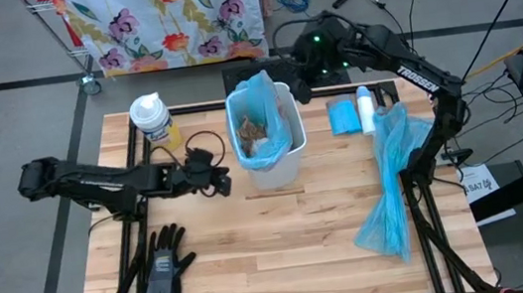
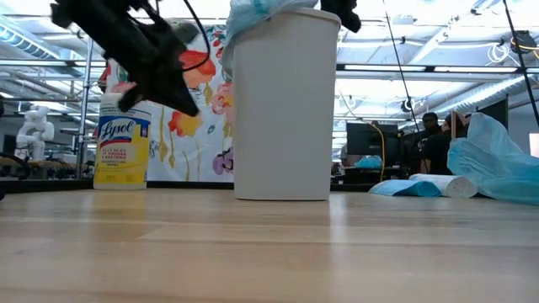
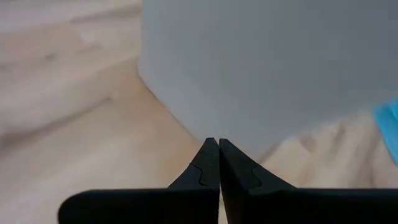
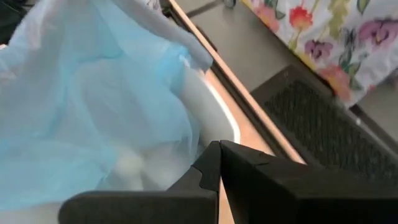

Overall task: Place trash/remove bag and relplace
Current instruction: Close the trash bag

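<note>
A white trash bin [image 1: 278, 159] stands at the table's middle, lined with a light blue bag [image 1: 258, 102] whose rim stands up above the bin. Brown and white crumpled trash [image 1: 258, 132] lies inside it. My left gripper [image 1: 221, 182] is shut and empty, just left of the bin's wall [image 3: 267, 68] and above the table, a small gap away in the low view [image 2: 181, 103]. My right gripper [image 1: 301, 90] is shut at the bin's far right corner, by the rim [image 4: 221, 118] and the bag's edge [image 4: 118, 93]. My right gripper's shut fingertips [image 4: 214, 152] stand right at the bag's edge and the bin's rim, slanting down from the far right. I cannot tell whether they touch either.
A loose blue bag [image 1: 391, 181] lies along the table's right side, with a roll of blue bags [image 1: 346, 116] and a white tube [image 1: 366, 109] behind it. A Lysol canister [image 1: 151, 120] stands far left. Black-and-grey gloves [image 1: 164, 269] lie near left.
</note>
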Robot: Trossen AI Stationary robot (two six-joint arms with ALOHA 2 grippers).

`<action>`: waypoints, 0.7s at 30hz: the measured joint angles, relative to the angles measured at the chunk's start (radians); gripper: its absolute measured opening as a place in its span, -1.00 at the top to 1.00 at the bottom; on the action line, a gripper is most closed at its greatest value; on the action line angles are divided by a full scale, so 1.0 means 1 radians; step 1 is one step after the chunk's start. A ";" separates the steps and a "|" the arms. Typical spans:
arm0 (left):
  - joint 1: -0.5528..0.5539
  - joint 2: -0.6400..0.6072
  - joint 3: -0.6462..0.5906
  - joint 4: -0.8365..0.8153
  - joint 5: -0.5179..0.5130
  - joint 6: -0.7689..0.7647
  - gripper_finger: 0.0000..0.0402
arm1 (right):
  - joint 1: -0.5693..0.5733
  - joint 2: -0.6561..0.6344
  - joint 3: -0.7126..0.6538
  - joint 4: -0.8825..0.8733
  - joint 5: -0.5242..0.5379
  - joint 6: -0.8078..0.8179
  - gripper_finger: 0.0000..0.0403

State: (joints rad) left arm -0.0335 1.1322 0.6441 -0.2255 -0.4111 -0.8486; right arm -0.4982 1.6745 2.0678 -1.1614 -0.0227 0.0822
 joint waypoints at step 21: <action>0.343 -0.010 -0.154 0.395 0.285 0.254 1.00 | 0.119 -0.367 -0.258 -0.157 0.204 0.343 1.00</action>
State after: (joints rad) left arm 0.3091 1.1222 0.4900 0.1695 -0.1262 -0.5945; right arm -0.3792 1.3076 1.8103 -1.3186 0.1816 0.4252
